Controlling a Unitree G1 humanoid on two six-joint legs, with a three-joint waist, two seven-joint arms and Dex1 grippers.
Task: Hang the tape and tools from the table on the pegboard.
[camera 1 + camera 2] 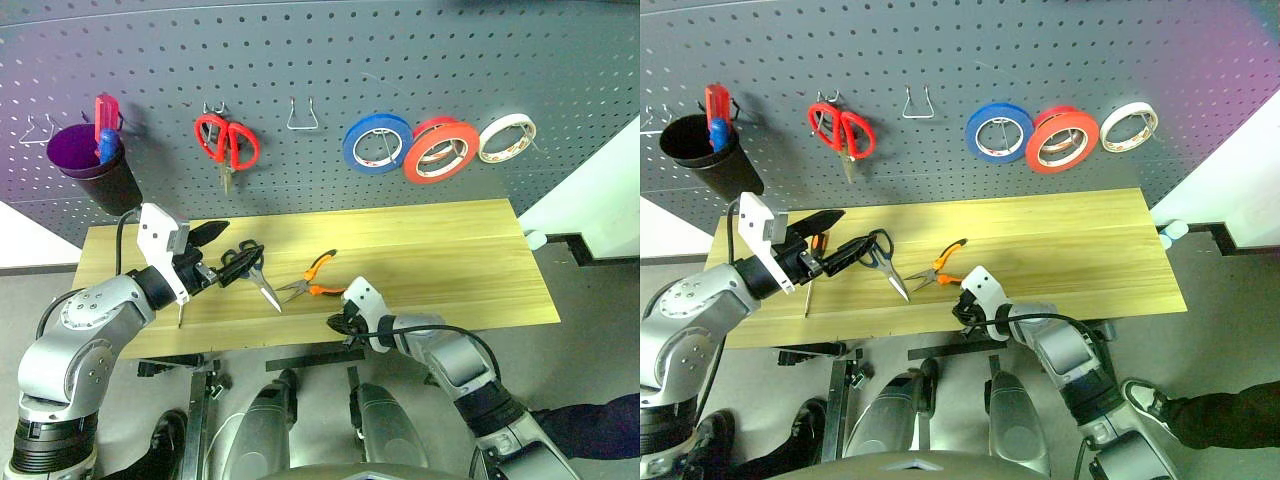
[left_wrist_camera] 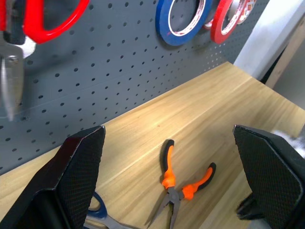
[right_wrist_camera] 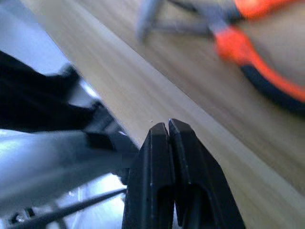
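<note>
The orange-red tape hangs on the pegboard, between a blue ring and a white ring. On the table lie the dark-handled scissors and, to their right, the pliers with orange and black handles. The thin screwdriver lies at the left, its handle mostly behind my left gripper. My left gripper is open and empty, just left of the scissors' handles. At the table's front edge, near the pliers, my right gripper is shut on nothing.
Red-handled scissors hang on the pegboard beside an empty wire hook. A dark cup holding red and blue items hangs at the far left. The table's right half is bare wood.
</note>
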